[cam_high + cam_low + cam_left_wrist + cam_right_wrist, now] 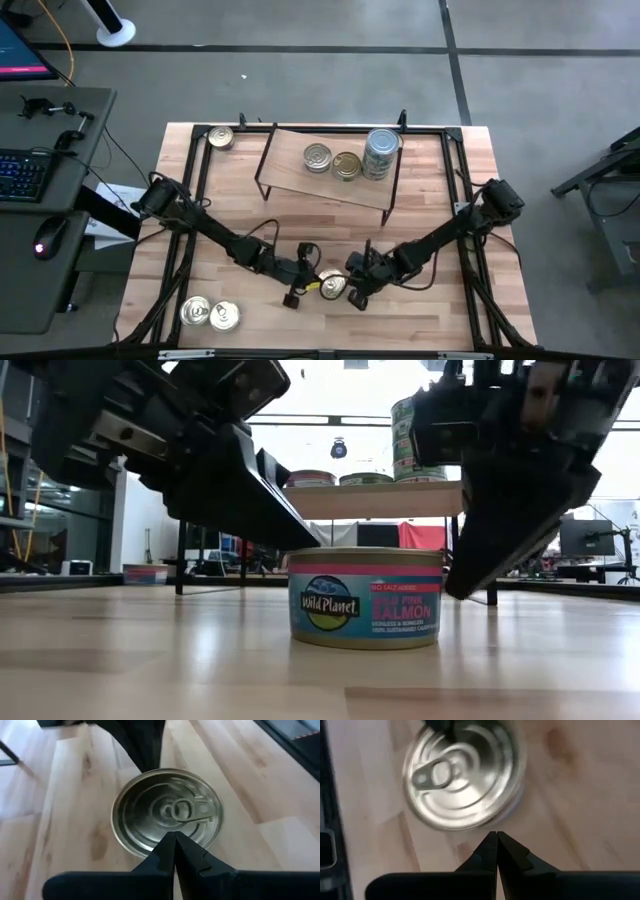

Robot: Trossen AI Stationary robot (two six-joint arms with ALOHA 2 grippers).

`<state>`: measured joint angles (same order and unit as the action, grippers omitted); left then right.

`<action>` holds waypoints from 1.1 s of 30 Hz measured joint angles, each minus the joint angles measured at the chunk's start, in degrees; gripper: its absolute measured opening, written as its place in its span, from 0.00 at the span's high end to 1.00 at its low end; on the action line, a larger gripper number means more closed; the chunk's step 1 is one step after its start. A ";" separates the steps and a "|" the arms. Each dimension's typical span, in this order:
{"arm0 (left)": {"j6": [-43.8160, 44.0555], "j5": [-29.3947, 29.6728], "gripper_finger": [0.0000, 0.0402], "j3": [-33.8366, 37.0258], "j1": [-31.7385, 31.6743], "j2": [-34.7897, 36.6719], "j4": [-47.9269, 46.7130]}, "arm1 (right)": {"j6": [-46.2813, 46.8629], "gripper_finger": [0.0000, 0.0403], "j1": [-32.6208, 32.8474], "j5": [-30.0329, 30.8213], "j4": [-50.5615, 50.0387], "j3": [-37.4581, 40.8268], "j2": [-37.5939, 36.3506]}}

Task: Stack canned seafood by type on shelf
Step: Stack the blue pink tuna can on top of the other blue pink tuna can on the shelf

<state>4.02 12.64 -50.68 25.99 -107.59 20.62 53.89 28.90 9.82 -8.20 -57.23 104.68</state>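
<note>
On the tabletop (420,230) the shelf (300,180) stands at the far side and carries a few tins, while one salmon tin (332,287) rests at the near middle. The left end effector (308,276) and right end effector (358,284) flank it, both closed and gripping nothing. I judge this the approach step: next, one end effector must open and close around the tin.
</note>
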 joint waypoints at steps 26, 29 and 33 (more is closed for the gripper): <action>2.31 -2.47 1.00 -0.11 0.34 0.02 -3.99 | -21.40 1.00 1.21 3.56 -6.48 -9.24 4.40; 2.31 -2.56 1.00 -0.11 0.38 0.05 -5.39 | -22.03 1.00 1.27 3.81 -7.05 -10.74 4.40; 2.35 -2.75 1.00 -0.11 0.47 0.57 -8.60 | -23.21 1.00 1.30 4.62 -7.93 -12.95 4.34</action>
<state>6.37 9.89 -50.78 26.45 -107.02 12.02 30.68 30.20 14.44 -16.13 -70.19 109.02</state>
